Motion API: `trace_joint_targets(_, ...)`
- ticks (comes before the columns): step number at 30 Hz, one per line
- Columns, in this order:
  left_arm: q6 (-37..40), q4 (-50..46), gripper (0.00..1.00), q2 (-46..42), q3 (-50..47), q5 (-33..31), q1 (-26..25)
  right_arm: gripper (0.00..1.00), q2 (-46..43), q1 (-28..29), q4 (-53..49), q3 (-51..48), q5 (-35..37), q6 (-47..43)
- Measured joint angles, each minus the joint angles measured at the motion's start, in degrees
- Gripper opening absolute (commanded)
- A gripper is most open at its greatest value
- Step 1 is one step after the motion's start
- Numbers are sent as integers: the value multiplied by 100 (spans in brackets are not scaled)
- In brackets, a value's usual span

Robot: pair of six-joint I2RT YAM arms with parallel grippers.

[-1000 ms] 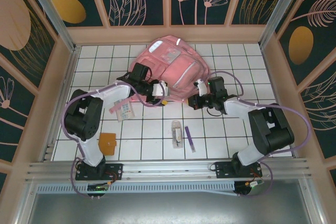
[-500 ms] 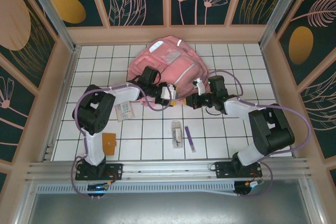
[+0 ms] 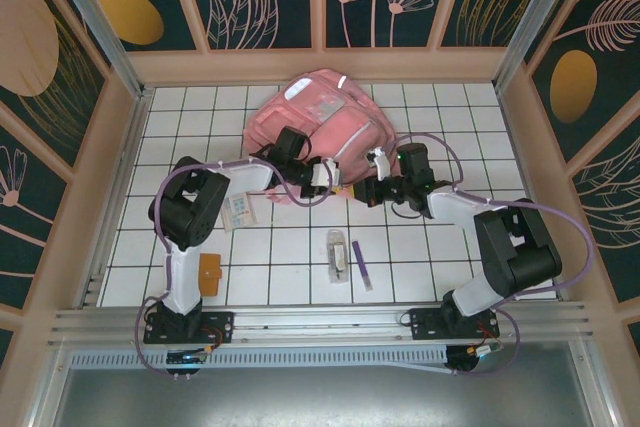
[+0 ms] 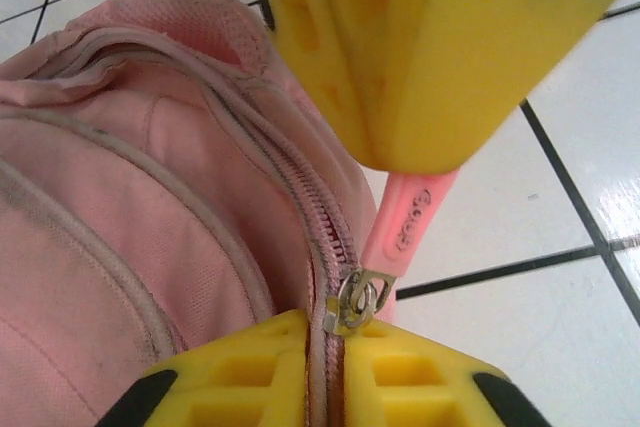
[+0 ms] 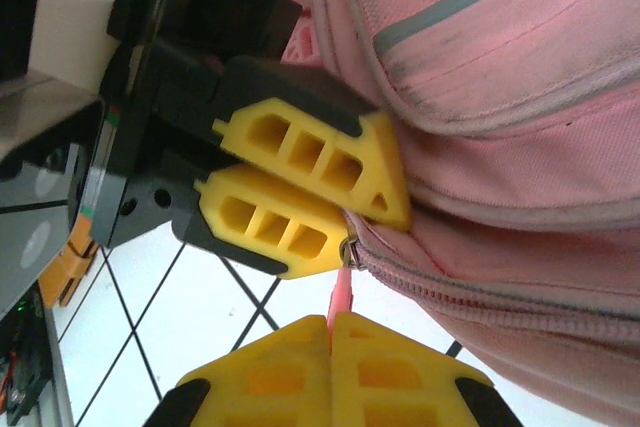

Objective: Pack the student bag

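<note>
Student bag (image 3: 320,125), pink and soft, lies on the white tiled surface (image 3: 440,267) toward its far side, front pockets up. Along the bag's near edge runs a zipper (image 4: 300,197), its metal slider (image 4: 355,299) at the near end with a pink pull tab (image 4: 410,219) pointing away from the bag. The left hand (image 3: 335,185) is clenched on the zipper seam right at the slider, yellow fingers (image 5: 300,162) pressed together. Touching it from the other side, the right hand (image 3: 372,190) is clenched on the pull tab, just off the bag's near edge. Nearer than the bag lie a small packaged item (image 3: 338,252) and a purple pen (image 3: 361,265) side by side. A small flat packet (image 3: 240,209) sits just beside the bag's near-left corner, and an orange flat item (image 3: 208,273) lies farther out that way.
</note>
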Motion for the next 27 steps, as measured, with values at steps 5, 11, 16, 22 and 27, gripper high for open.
trace_joint_targets(5, -116, -313, 0, 151, 251, 28, 13, 10, 103, 35, 142, -13, 131, 24)
trace_joint_targets(11, -236, -363, 0, 192, 286, 118, 42, 16, 280, 234, 223, -17, 251, 74)
trace_joint_targets(16, -376, -284, 0, 192, 286, 227, 26, 29, 361, 411, 393, -22, 420, 146)
trace_joint_targets(22, -433, -313, 0, 197, 350, 258, 22, 34, 363, 442, 461, -22, 739, 208)
trace_joint_targets(27, -433, -345, 0, 197, 361, 243, 22, 39, 363, 474, 483, -22, 951, 299)
